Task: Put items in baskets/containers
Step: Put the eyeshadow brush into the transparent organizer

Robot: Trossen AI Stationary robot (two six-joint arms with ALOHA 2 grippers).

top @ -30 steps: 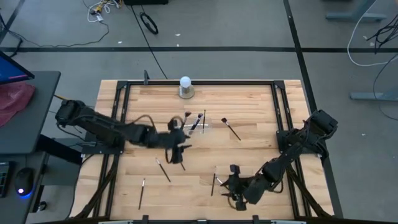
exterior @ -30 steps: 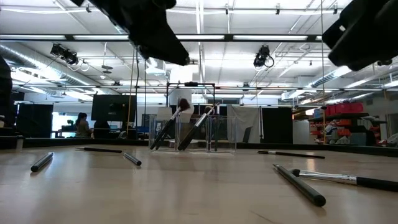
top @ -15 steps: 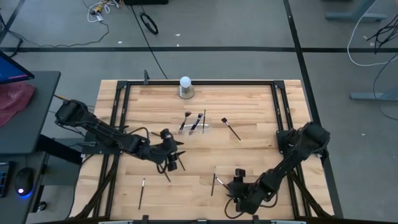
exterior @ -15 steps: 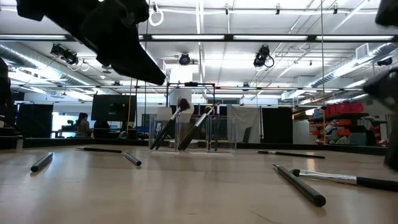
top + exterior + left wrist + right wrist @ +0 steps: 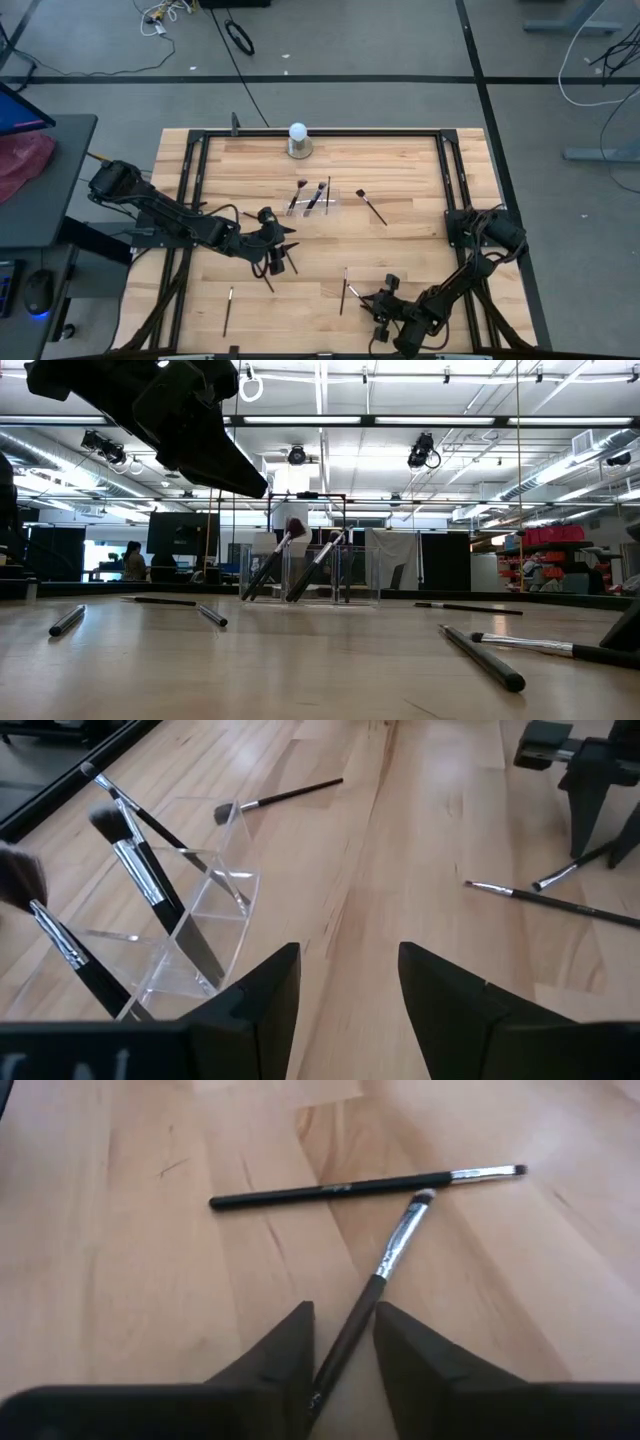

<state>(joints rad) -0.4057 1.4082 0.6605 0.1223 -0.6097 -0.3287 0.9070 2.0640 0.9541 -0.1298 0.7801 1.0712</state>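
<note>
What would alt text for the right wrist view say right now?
The right gripper has its jaws low over the wooden table, either side of the dark handle of a silver-ferruled brush. Whether they grip it is unclear. A second, black-handled brush lies crosswise just beyond its tip.

My right gripper (image 5: 343, 1348) hides the handle end of the silver-ferruled brush (image 5: 395, 1250) between its fingers. In the low view, my left arm (image 5: 160, 410) is cut off by the top edge.
</note>
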